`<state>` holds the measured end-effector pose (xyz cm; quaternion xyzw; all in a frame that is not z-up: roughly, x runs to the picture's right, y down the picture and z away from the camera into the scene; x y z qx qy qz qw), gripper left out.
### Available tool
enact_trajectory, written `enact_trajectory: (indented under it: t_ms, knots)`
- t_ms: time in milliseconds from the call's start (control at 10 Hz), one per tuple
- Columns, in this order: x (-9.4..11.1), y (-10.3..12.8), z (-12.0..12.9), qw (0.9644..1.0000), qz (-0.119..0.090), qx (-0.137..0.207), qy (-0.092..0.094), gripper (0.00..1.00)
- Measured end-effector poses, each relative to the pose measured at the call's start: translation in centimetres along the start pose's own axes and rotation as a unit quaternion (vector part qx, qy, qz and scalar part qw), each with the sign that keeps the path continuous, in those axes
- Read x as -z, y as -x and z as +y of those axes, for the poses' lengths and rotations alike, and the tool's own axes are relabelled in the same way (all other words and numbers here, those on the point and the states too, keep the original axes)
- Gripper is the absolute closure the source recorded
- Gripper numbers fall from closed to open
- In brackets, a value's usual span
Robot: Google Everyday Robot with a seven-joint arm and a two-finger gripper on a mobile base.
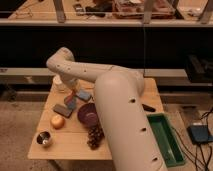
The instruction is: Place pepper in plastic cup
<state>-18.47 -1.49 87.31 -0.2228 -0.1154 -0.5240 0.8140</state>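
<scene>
The plastic cup is whitish and stands at the table's back left corner. My arm reaches over the table from the right, bends at its elbow and comes down just right of the cup. The gripper hangs low over the table beside the cup, mostly hidden by the wrist. A small red-orange bit that looks like the pepper shows at the gripper's end. I cannot tell whether it is held or lies on the table.
On the wooden table are a purple bowl, a round yellow-orange fruit, a small metal cup, a dark grape-like bunch and grey-blue blocks. A green tray sits at the right.
</scene>
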Motion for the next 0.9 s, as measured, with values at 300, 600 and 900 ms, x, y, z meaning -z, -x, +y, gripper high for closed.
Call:
enact_trajectory:
  t_ms: [300, 600, 900]
  knots:
    - [0.03, -0.31, 0.04, 1.0, 0.004, -0.008, 0.003, 0.2]
    - [0.02, -0.34, -0.05, 0.9998, 0.012, -0.01, 0.008, 0.2]
    - [0.17, -0.91, 0.38, 0.9996, 0.012, -0.026, 0.006, 0.2]
